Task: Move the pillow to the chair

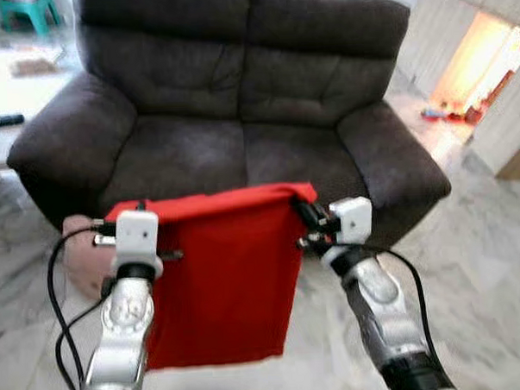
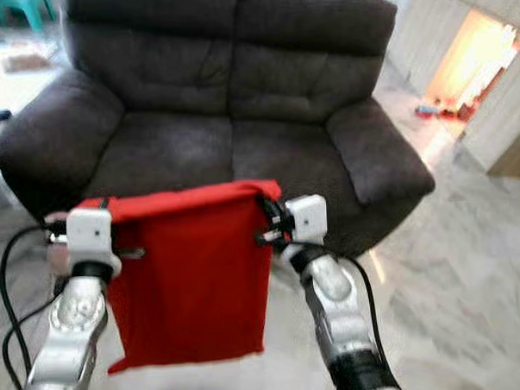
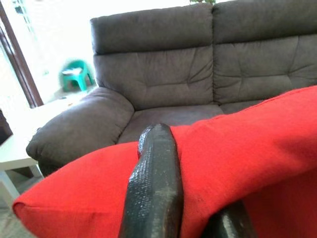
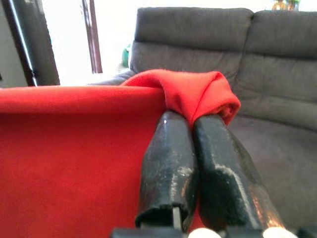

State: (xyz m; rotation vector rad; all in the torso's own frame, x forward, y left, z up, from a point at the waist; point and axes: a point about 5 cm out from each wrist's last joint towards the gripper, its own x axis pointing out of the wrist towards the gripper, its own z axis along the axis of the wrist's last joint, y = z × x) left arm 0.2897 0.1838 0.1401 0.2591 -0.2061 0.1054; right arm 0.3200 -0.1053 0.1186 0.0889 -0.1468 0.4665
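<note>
— Marble floor (image 1: 496,262), dark grey two-seat sofa (image 1: 239,101) dead ahead, teal stool (image 1: 27,11) far back, white counter (image 1: 14,93) off to the sofa's side w/ small dark object on it.

— And the pillow?

— Red pillow (image 1: 216,275), hanging in the air just in front of sofa's front edge, held by top corners. Limp, flat, looks more like a cover than a stuffed one.

— Hands?

— Right hand (image 4: 190,124) pinched tight on a bunched corner of fabric. Left hand (image 3: 198,198) clamped on other top edge, one finger (image 3: 153,183) lying over the cloth.

— Risks?

— Probably slipping: thin fabric only, esp. right corner, could pull free if arms spread or jerk. Lower edge hangs low, could drag on floor or snag sofa front while walking. Also blocks view downward, so footing near sofa hard to judge.
</note>
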